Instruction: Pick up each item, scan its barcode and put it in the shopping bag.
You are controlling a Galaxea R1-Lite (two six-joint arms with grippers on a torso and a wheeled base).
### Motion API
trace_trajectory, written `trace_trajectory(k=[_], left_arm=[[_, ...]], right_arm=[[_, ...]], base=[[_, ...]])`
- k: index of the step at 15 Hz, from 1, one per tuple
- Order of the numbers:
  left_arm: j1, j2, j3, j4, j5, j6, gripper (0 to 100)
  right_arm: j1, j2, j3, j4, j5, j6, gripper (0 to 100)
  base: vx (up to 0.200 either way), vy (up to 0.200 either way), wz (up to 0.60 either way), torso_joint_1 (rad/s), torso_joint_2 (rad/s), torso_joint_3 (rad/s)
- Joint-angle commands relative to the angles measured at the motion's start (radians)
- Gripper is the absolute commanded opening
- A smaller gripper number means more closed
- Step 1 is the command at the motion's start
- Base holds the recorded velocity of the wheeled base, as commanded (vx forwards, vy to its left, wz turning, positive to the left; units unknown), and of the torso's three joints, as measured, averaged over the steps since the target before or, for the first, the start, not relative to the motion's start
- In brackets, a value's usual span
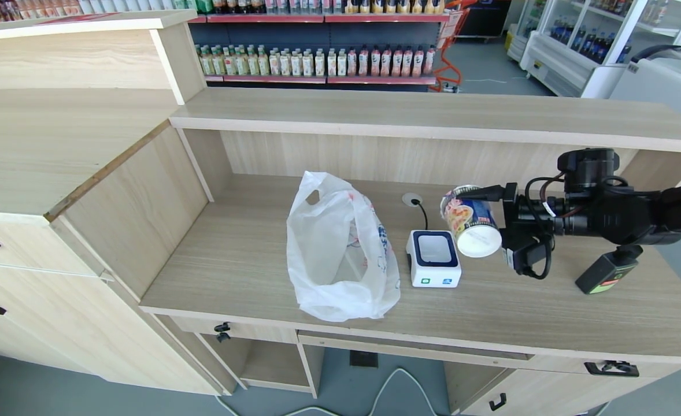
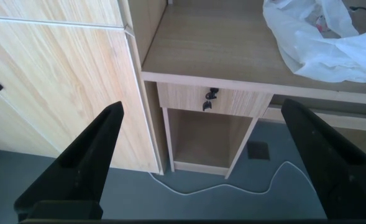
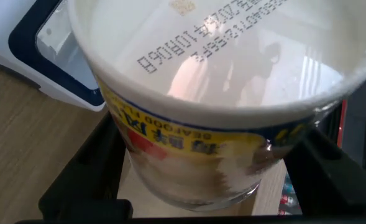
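Observation:
My right gripper (image 1: 493, 216) is shut on a cup of instant noodles (image 1: 470, 220), held on its side above the counter just right of the white barcode scanner (image 1: 432, 257). The cup (image 3: 214, 93) has its white base toward the wrist camera, with the scanner (image 3: 43, 53) behind it. A white plastic shopping bag (image 1: 340, 248) stands open on the counter left of the scanner. My left gripper (image 2: 207, 162) hangs open in front of the counter's left end, above the floor, with the bag (image 2: 319, 37) far off.
A dark bottle stands on the counter under my right arm. The counter (image 1: 248, 260) has a raised back ledge and a tall cabinet on the left. The scanner's cable runs to a hole (image 1: 412, 199) in the counter.

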Motion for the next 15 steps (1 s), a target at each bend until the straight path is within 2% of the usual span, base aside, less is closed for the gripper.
trace_trajectory(k=[1, 10, 15], left_arm=[[0.000, 0.001, 0.000, 0.000, 0.001, 0.000, 100], [0.000, 0.000, 0.000, 0.000, 0.001, 0.000, 100], [0.000, 0.000, 0.000, 0.000, 0.001, 0.000, 100]], right_arm=[[0.005, 0.009, -0.007, -0.006, 0.003, -0.030, 0], [0.020, 0.075, -0.045, -0.006, 0.038, -0.079, 0], [0.039, 0.138, -0.123, -0.009, 0.086, -0.082, 0]], base=[[0.000, 0.000, 0.00, 0.000, 0.00, 0.000], [0.000, 0.000, 0.00, 0.000, 0.00, 0.000], [0.000, 0.000, 0.00, 0.000, 0.00, 0.000]])
